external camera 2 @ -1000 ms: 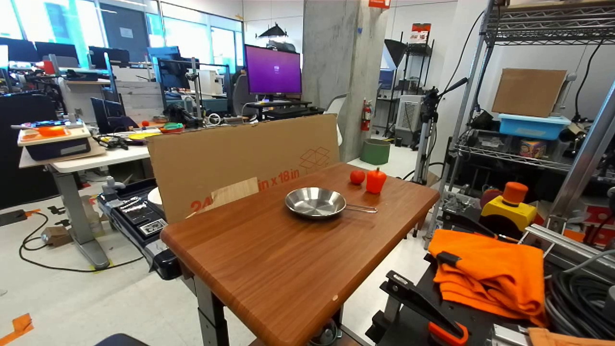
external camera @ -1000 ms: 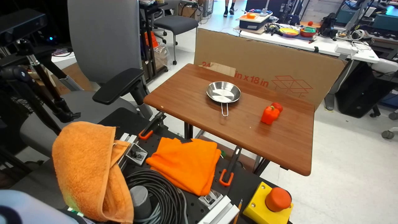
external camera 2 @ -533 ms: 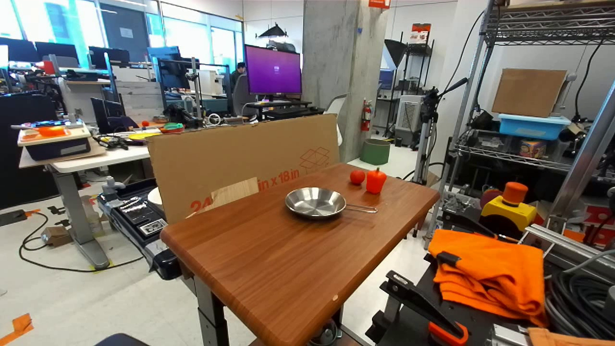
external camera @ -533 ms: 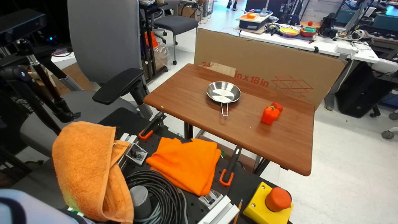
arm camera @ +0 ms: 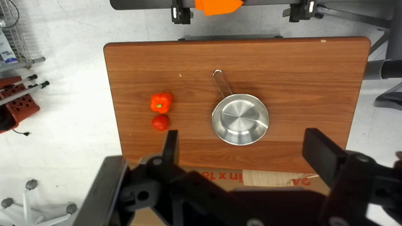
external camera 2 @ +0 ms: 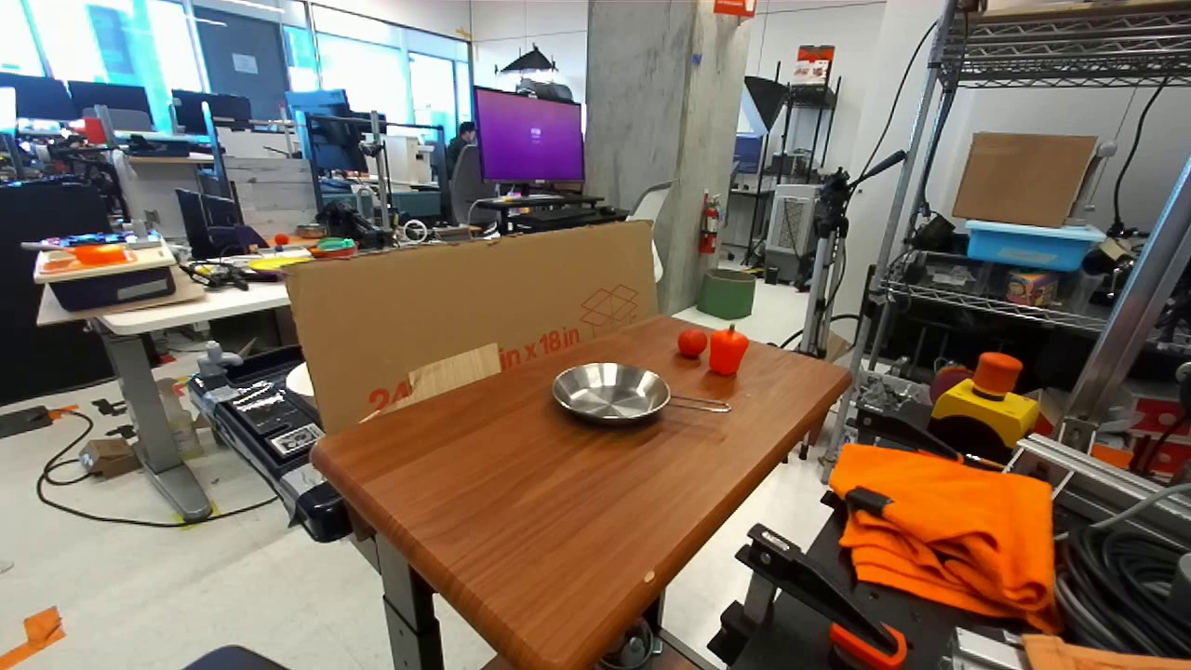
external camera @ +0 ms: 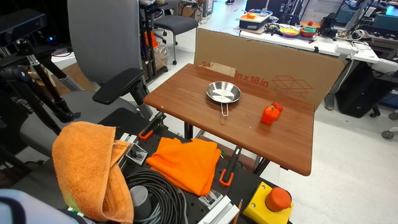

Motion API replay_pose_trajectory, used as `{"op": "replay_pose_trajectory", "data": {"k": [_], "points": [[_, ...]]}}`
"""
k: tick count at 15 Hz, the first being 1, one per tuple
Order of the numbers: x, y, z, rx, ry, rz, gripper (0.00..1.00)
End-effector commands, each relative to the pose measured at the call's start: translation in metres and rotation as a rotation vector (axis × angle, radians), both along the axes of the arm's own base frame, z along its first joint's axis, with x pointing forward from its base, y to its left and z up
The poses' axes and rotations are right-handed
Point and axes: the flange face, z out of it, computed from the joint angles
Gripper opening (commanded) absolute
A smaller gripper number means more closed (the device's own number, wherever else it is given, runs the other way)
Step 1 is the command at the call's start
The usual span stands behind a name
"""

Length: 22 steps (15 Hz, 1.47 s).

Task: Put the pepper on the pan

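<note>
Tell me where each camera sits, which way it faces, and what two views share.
In an exterior view: behind the black bench, facing down across the table toward the cardboard; a pale part, maybe the robot's own, at bottom left.
In an exterior view: off a short table end, facing over the pan toward the pepper; no robot part is clear.
Wrist view: above the table, facing down; the open gripper along the bottom.
Both exterior views share the table, pan, pepper and cardboard.
</note>
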Motion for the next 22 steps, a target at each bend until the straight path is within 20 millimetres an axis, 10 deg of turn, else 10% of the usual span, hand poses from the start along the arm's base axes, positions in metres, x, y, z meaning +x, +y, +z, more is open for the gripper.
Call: {"op": "replay_pose_trajectory", "data": {"k": [1, 9, 17, 22], "points": [[0.011, -0.014, -0.02, -0.025, -0.011, 0.058, 1.0], [0.026, -0.039, -0.061, -0.077, 0.024, 0.129, 1.0], [0.024, -0.089, -0.04, -0.061, -0.066, 0.196, 1.0], [0.021, -0.067, -0.032, -0.071, -0.095, 0.067, 1.0]]}}
